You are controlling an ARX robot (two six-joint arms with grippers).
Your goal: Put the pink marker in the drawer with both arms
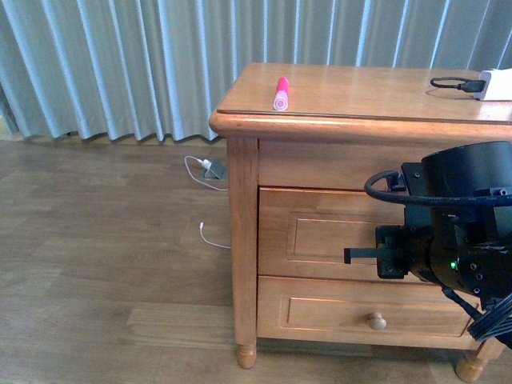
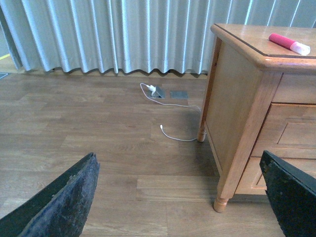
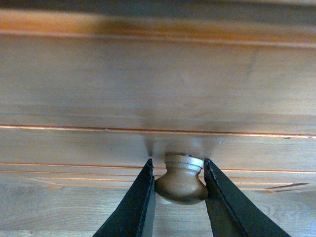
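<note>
Wooden drawer knob [image 3: 180,181] in right tool [image 3: 178,163]

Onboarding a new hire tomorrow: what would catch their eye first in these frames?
The pink marker, bright against the wooden cabinet top near its front left corner. Next, the right claw closed around a drawer knob, with the bulky black right arm filling the front view's lower right.

curtain [image 1: 104,64]: pale grey, pleated | floor [image 1: 96,240]: brown wood planks
</note>
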